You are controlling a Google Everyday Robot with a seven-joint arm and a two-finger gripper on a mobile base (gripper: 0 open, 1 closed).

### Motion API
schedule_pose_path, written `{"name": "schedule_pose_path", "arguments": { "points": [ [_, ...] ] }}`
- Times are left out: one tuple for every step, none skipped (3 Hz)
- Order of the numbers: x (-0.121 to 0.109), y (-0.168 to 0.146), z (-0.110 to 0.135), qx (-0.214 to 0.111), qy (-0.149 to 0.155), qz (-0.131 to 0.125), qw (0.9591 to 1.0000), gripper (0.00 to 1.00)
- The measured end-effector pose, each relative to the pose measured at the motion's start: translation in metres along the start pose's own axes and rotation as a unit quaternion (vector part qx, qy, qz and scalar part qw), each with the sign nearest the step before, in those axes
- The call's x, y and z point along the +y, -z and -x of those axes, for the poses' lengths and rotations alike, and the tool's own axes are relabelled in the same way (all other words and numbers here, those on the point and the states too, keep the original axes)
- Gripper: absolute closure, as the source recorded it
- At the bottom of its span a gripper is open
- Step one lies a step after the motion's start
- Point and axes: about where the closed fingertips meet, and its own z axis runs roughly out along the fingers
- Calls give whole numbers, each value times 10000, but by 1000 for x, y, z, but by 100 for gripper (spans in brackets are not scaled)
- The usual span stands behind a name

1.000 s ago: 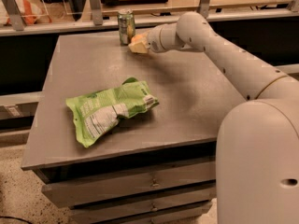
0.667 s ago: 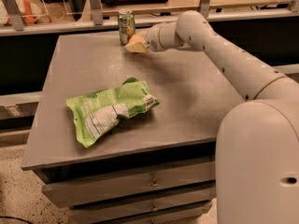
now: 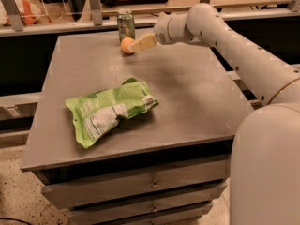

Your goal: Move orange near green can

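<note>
The orange (image 3: 126,46) rests on the grey table (image 3: 187,93) at the far edge, just in front and right of the green can (image 3: 125,26), which stands upright. My gripper (image 3: 136,44) reaches in from the right. Its cream fingers (image 3: 144,42) end right at the orange's right side and do not enclose it. The gripper is open and holds nothing.
A large flat light-green snack bag (image 3: 110,110) lies in the middle-left of the table. A rail with upright posts (image 3: 93,3) runs behind the table's far edge. Drawers (image 3: 150,184) front the table below. My arm (image 3: 243,55) spans the right side.
The orange, earlier mostly hidden in the gripper, now shows whole on the table beside the can. The gripper has drawn back slightly to the right.
</note>
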Motion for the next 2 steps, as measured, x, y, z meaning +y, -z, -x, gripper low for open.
{"name": "schedule_pose_path", "arguments": {
  "points": [
    [-8, 31, 5, 52, -138, -107, 9998, 0],
    [-14, 61, -1, 22, -606, -158, 9980, 0]
  ]
}}
